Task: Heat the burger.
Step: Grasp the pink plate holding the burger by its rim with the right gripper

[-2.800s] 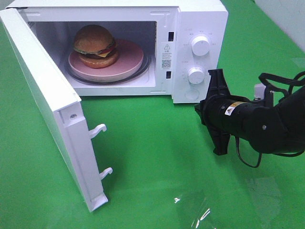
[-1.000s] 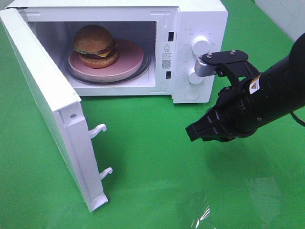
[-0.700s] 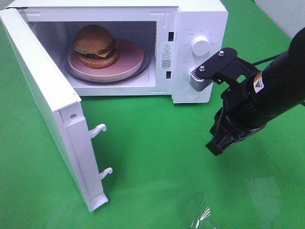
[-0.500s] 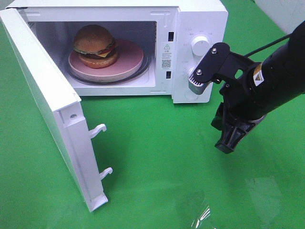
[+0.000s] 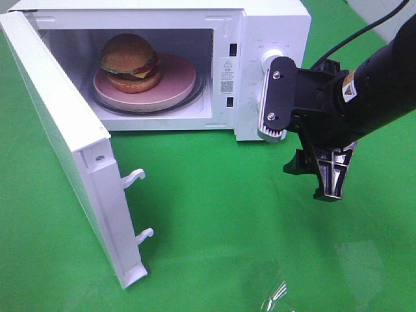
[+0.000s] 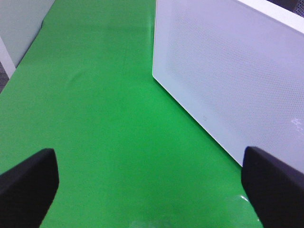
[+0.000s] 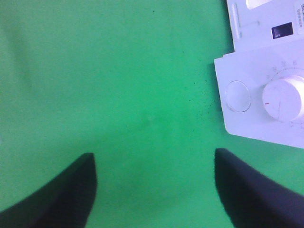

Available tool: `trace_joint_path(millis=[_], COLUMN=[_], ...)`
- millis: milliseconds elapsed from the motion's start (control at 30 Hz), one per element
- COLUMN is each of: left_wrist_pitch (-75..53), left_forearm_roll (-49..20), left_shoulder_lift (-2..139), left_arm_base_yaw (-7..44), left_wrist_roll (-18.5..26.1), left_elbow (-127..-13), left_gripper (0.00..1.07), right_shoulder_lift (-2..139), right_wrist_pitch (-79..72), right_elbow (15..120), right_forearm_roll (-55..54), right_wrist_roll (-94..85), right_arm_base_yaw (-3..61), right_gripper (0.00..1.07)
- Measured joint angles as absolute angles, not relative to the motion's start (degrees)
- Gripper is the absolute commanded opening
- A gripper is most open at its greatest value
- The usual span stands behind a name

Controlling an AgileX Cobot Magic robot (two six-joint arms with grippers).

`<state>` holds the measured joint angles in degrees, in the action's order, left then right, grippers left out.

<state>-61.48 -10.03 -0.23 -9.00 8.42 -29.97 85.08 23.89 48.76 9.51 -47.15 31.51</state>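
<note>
Two tools belong to this robot, and only the right tool [image 5: 301, 161] shows in the high view. It hangs just in front of the control panel of the white microwave [image 5: 273, 19], above the green desk [image 5: 208, 214]. Its two fingers stand well apart and nothing is between them. One finger [image 5: 273, 97] covers the lower part of the panel; the other points down toward the desk. The right wrist view shows one white knob [image 7: 285, 97] and beside it a round button [image 7: 237, 96].

The burger [image 5: 129, 62] sits inside the microwave on a pink plate [image 5: 179, 81], nearer to the left side of the plate. The door [image 5: 58, 130] stands wide open (its two latch hooks stick out to the right).

The left tool [image 6: 149, 156] is also apart and empty. Its wrist view shows the green desk and a white panel with fine dots [image 6: 228, 71] near it.
</note>
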Motion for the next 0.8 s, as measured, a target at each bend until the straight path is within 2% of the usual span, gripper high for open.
trace_joint_path(millis=[33, 133, 433, 800], left_wrist_pitch=[-61.48, -61.48, -61.48, -61.48], left_forearm_roll=[-10.03, -10.03, -10.03, -10.03], left_shoulder_lift=[-0.23, -0.23, -0.23, -0.23], left_arm_base_yaw=[-9.0, -9.0, -9.0, -9.0], left_wrist_roll=[8.42, 8.42, 8.42, 8.42], left_elbow=[-29.97, -29.97, -29.97, -29.97], left_gripper=[0.97, 0.97, 0.97, 0.97], right_shoulder_lift=[85.08, 85.08, 85.08, 85.08], right_wrist_pitch=[23.84, 23.84, 24.06, 24.12], right_elbow=[48.76, 48.76, 48.76, 48.76], right_forearm_roll=[10.71, 13.64, 21.94, 26.64], right_wrist_roll=[-48.53, -50.08, -50.53, -46.87], right_arm_base_yaw=[31.51, 31.91, 36.67, 36.9], right_gripper=[0.95, 0.99, 0.97, 0.97])
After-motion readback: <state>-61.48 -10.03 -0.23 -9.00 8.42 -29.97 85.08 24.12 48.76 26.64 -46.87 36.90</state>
